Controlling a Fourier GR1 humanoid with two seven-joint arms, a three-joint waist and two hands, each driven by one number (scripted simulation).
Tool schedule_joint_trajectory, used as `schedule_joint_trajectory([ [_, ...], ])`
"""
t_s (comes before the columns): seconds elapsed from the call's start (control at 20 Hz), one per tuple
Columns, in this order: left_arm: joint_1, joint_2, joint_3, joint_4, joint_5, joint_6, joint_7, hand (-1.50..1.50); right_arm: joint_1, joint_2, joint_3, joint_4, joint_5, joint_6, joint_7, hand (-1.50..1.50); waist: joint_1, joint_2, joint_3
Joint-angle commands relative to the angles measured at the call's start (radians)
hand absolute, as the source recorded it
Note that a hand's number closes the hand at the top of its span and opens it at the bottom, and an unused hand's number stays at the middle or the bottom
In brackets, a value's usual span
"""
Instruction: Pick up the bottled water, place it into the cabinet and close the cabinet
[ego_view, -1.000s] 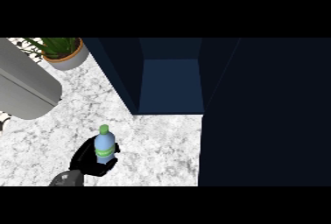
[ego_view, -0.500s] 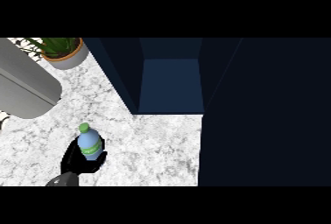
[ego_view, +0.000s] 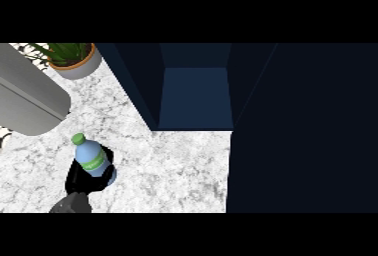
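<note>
Bottled water (ego_view: 91, 161): pale blue, green cap, green label band, writing unreadable. Cap tilts toward 11 o'clock. Left hand (ego_view: 80, 183): fingers curled round its base. Location: 8 o'clock from the open cabinet (ego_view: 196, 95), over the marble counter (ego_view: 173, 167).

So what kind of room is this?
Most likely a kitchen. There is a white marbled counter with a dark blue cabinet standing open on it, a potted plant in the far corner, and bottled water near the front.
</note>
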Motion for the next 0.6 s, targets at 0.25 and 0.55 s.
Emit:
schedule_joint_trajectory([
  [0.25, 0.074, -0.059, -0.058, -0.265, 0.084, 0.053, 0.177, 1.5, 0.037, 0.007, 0.069, -0.008, 0.055, -0.013, -0.035, -1.5, 0.001, -0.001, 0.001],
  [0.55, 0.141, -0.108, -0.158, -0.556, 0.088, 0.182, 0.329, 1.5, -0.041, -0.016, 0.008, -0.006, -0.036, -0.018, 0.052, -1.5, 0.006, -0.001, 0.001],
])
